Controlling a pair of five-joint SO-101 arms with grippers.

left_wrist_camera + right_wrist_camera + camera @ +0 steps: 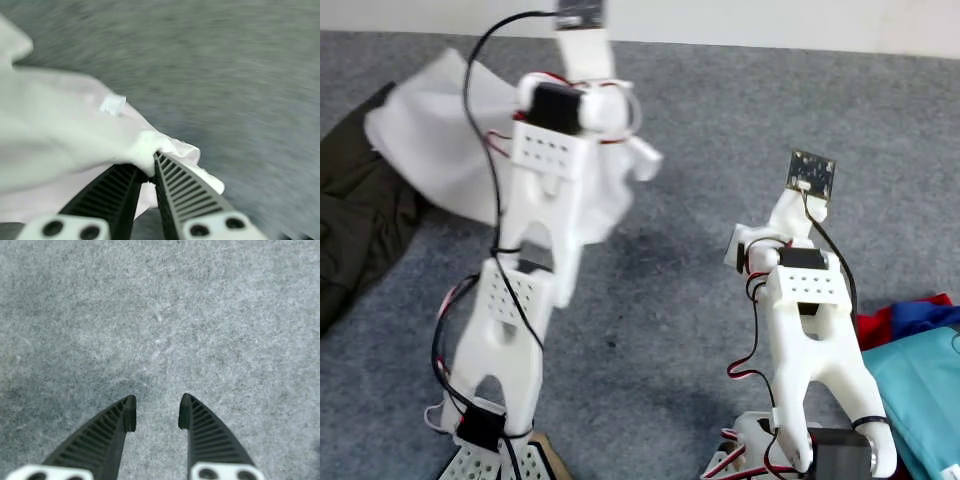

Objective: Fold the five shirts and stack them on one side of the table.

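Note:
A white shirt (450, 150) hangs lifted at the back left of the grey table, partly draped under the left arm. My left gripper (151, 162) is shut on an edge of this white shirt (60, 135), whose small label (112, 105) faces up. My right gripper (156, 412) stands open over bare grey felt, nothing between its fingers. In the high view the right arm (805, 290) stands at the middle right, away from the shirt.
A dark olive shirt (355, 210) lies at the left edge. A pile with a teal shirt (920, 390), a blue one (925, 315) and a red one (885, 325) sits at the right edge. Grey felt (670, 300) covers the middle.

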